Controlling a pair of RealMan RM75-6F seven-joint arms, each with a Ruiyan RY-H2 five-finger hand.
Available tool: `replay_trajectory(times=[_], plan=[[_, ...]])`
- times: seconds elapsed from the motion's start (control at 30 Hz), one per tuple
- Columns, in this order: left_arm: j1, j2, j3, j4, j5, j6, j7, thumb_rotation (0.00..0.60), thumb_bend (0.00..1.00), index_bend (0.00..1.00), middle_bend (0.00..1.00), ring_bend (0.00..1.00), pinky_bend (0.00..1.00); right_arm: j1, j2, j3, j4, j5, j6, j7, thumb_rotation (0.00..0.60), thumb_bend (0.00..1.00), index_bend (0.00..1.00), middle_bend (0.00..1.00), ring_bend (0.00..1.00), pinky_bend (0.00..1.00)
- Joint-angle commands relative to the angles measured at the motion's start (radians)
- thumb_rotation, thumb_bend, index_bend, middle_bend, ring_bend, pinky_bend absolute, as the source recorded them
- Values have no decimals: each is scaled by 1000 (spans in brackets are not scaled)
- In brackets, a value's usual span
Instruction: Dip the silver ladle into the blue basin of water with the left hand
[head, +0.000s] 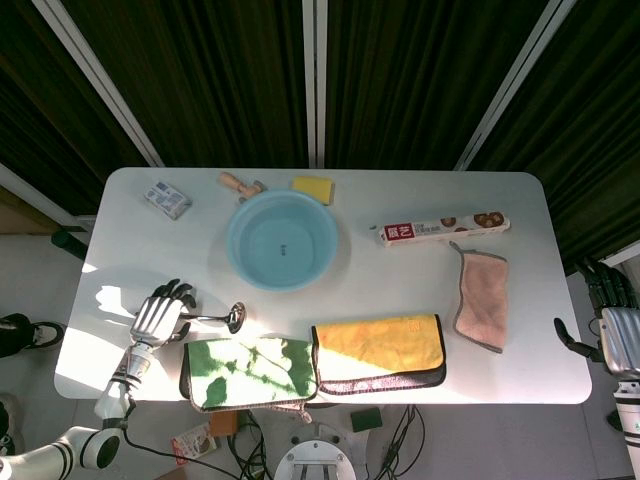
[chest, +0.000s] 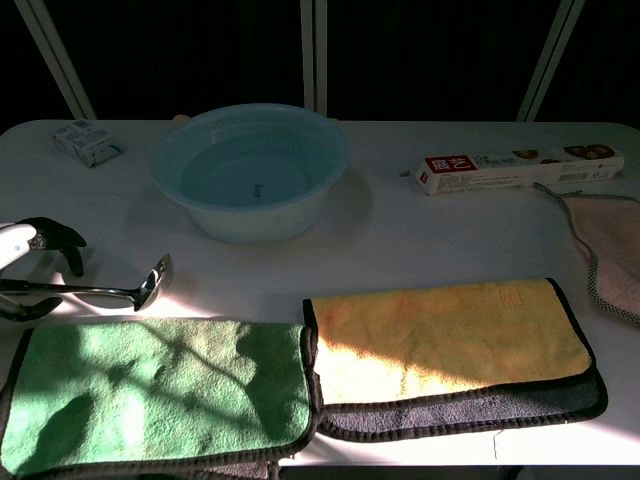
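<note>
The silver ladle (head: 218, 318) lies low over the table's front left, its bowl (chest: 155, 281) pointing right toward the middle. My left hand (head: 160, 312) is open at the handle's end, its dark fingers (chest: 60, 240) not closed on it. The blue basin (head: 282, 240) holds water and stands behind and to the right of the ladle, a short way apart. My right hand (head: 612, 325) hangs off the table's right edge, fingers apart and holding nothing.
A green cloth (head: 250, 372) and a yellow cloth (head: 380, 350) lie along the front edge. A pink cloth (head: 482, 295) and a long biscuit box (head: 440, 229) are on the right. Behind the basin sit a yellow sponge (head: 313, 188), a wooden brush (head: 240, 185) and a small packet (head: 167, 201).
</note>
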Motion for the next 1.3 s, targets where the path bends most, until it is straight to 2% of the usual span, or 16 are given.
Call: replay_trajectory(times=[0.03,0.33,0.5,0.87,1.03,1.13,1.3], plan=[[-1,-1,-2,3,-1,0,-3,600,317,425,180,66,176,1,1,2,-1,3,-2,0,600,355,82,0,0,0],[-2,-6,-2,7,-7,-8,-2,600,357,456,186,66,176,3,1,-3,0,-6,-7,-2,600,356,82,0,0,0],[-3,-11,-5,11,-13,-11,4,600,411,525,192,65,177,1,1,-2,-1,-5,-3,0,600,355,82,0,0,0],[4,-14,-12,7,3,30,-34,600,454,661,232,79,183,3,-2,-2,0,-3,-7,-7,600,355,82,0,0,0],[12,-13,-5,18,58,101,-92,600,477,740,318,135,210,4,-3,-3,1,-2,-10,-9,600,355,82,0,0,0],[15,-5,-1,17,69,114,-121,600,481,780,385,205,239,4,-3,-3,0,-3,-10,-10,600,355,82,0,0,0],[17,16,2,0,80,121,-163,600,482,809,462,313,319,5,-1,-4,-1,-2,-14,-15,600,415,97,0,0,0]])
